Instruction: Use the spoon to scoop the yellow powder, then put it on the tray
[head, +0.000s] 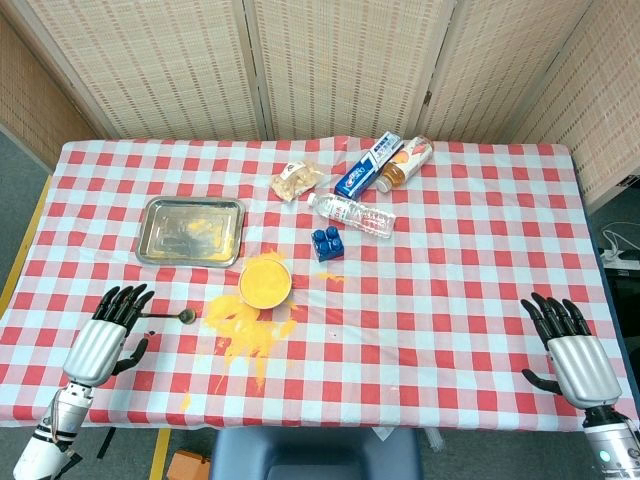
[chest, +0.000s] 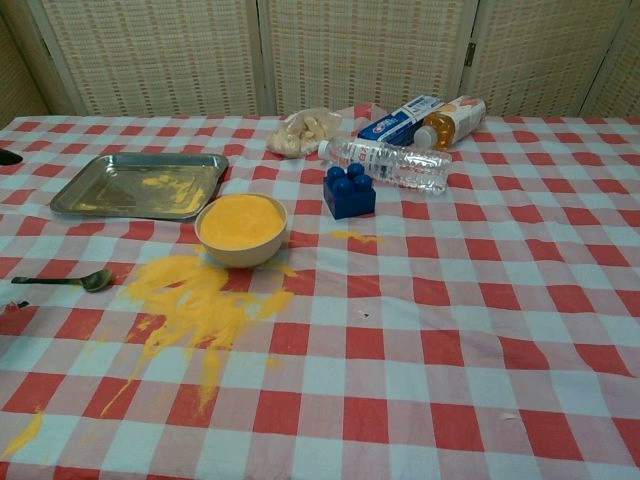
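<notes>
Left hand (head: 105, 333) hovers with fingers spread and empty right at the spoon (head: 172, 316) handle, right hand (head: 572, 352) idle and spread too, so pinch the handle level before dipping into the bowl (head: 265, 281) beside the tray (head: 191, 231).

Checked table (head: 450, 300) with tray (head: 190, 231), bowl (head: 265, 282), spoon (head: 170, 316)

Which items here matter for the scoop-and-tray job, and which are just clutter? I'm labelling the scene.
Job: spoon, bowl of yellow powder, tray, left hand near the spoon.
Clutter: water bottle, blue block, toothpaste box, orange bottle, snack bag, spilled powder.
</notes>
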